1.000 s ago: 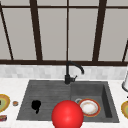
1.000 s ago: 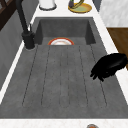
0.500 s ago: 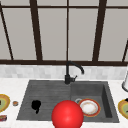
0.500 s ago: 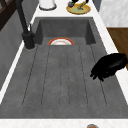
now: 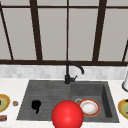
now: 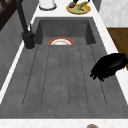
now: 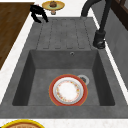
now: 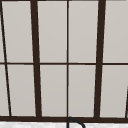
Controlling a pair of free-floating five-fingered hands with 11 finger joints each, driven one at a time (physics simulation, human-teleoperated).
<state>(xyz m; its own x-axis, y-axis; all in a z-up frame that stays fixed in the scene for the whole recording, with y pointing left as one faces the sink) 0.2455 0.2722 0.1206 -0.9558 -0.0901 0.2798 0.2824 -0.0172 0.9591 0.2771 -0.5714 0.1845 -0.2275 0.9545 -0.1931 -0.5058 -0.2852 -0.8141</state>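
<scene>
My left hand (image 5: pixel 36 105) hovers over the ribbed drainboard (image 5: pixel 45 96) of the dark grey sink, near its front edge. Its fingers hang down relaxed and hold nothing. The same hand appears at the drainboard's front edge in the left side view (image 6: pixel 110 65) and at the far corner in the right side view (image 7: pixel 38 12). A red-rimmed plate with a white middle (image 5: pixel 88 107) (image 6: pixel 60 42) (image 7: pixel 68 90) lies flat in the basin beside the drain. A red sphere (image 5: pixel 67 115) sits low in the front view, before the sink's front edge.
A black faucet (image 5: pixel 68 72) (image 7: pixel 100 32) stands behind the sink. Yellow plates with food rest on the counter at the left (image 5: pixel 3 102) (image 7: pixel 53 5) and right (image 5: pixel 124 107) (image 6: pixel 78 7). A white vessel (image 5: pixel 125 82) stands at back right. A small brown item (image 5: pixel 15 103) lies left.
</scene>
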